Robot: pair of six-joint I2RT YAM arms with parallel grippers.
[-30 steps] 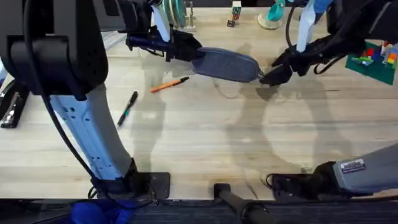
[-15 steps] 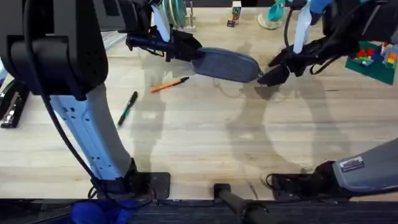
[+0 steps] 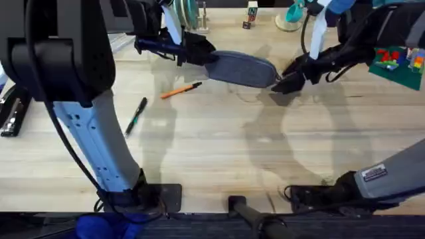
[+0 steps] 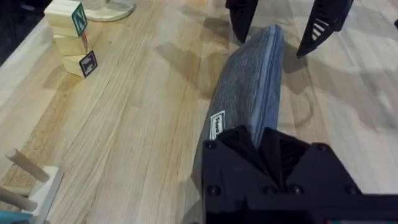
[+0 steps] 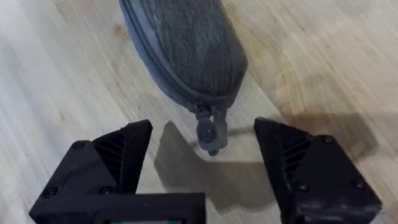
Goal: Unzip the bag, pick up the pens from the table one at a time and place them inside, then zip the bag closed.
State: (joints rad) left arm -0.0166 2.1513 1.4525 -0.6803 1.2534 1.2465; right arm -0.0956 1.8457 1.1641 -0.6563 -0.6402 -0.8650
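Change: right gripper (image 3: 281, 82) has edged in toward the bag's right end since a second ago; the bag, both pens and the left arm lie as they did.
Black pen (image 3: 136, 115): lies alone on the bench (image 3: 219, 153) at the left, slanted, well apart from the bag.
Orange pen (image 3: 180, 90): on the bench, right of the black pen and just below the bag's left end, its dark tip toward the bag, not touching it.
Left gripper (image 4: 264, 146): at the bag's left end, jaws closed on the fabric of that end, seen from the left wrist camera as the pouch running away from between them.
Bag (image 3: 240, 68): grey-blue pouch held lengthwise off the bench by the left gripper at upper centre, between the two grippers; zipper (image 4: 270, 68) appears closed along its length.
Zipper pull (image 5: 209, 129): hangs off the bag's right tip, in the air above the wood.
Right gripper jaws: spread wide, one on either side of the pull, touching neither it nor the bag, holding nothing.
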